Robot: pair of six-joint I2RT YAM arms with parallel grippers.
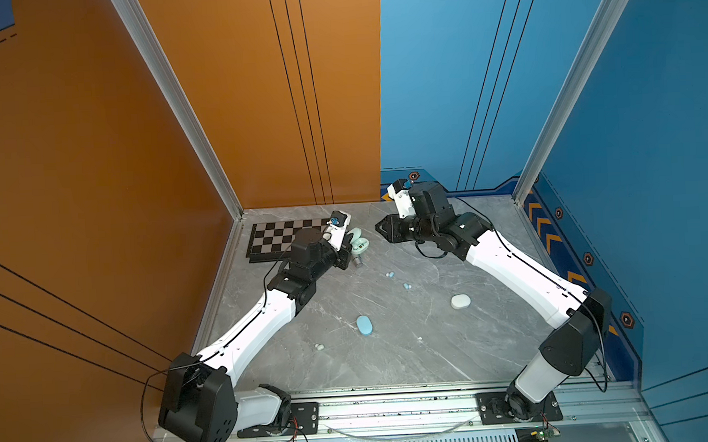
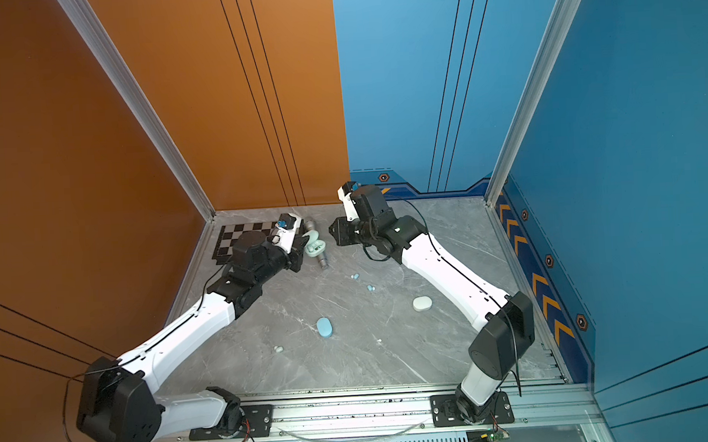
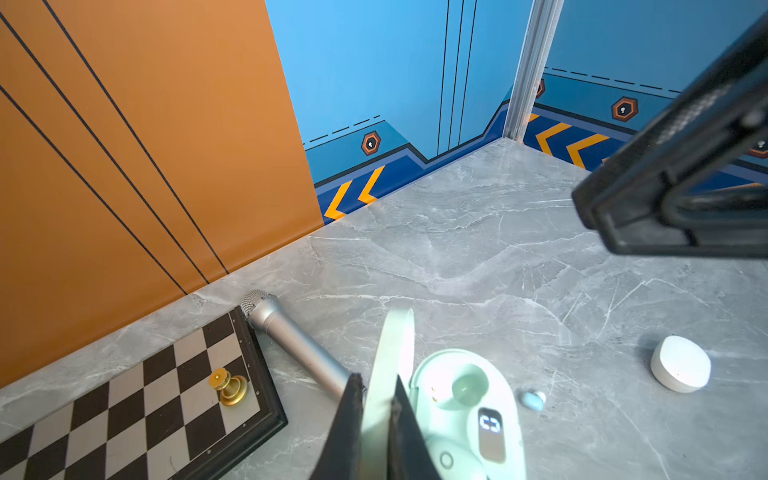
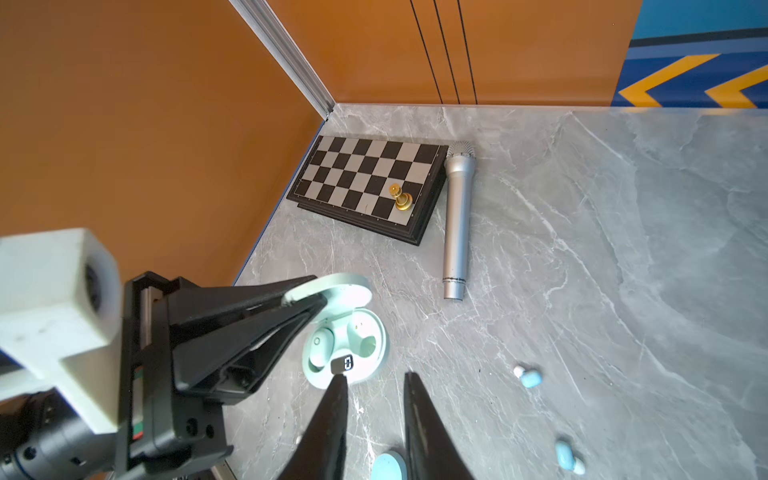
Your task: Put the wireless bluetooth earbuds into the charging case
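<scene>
The pale mint charging case (image 4: 376,357) hangs open above the table, in both top views (image 1: 361,245) (image 2: 315,247). My left gripper (image 3: 376,380) is shut on its raised lid (image 3: 395,353). One mint earbud (image 4: 320,343) sits in a socket; the other socket (image 4: 365,343) is empty. My right gripper (image 4: 375,375) hovers just beside the case, open, nothing between its fingers. Two pale blue earbuds (image 1: 389,274) (image 1: 407,286) lie loose mid-table. A pale mint one (image 1: 319,347) lies nearer the front.
A closed blue case (image 1: 364,325) and a closed white case (image 1: 461,301) rest on the grey table. A chessboard (image 4: 365,178) with a gold chess piece (image 4: 401,197) fills the back left corner. A silver microphone (image 4: 457,220) lies beside it.
</scene>
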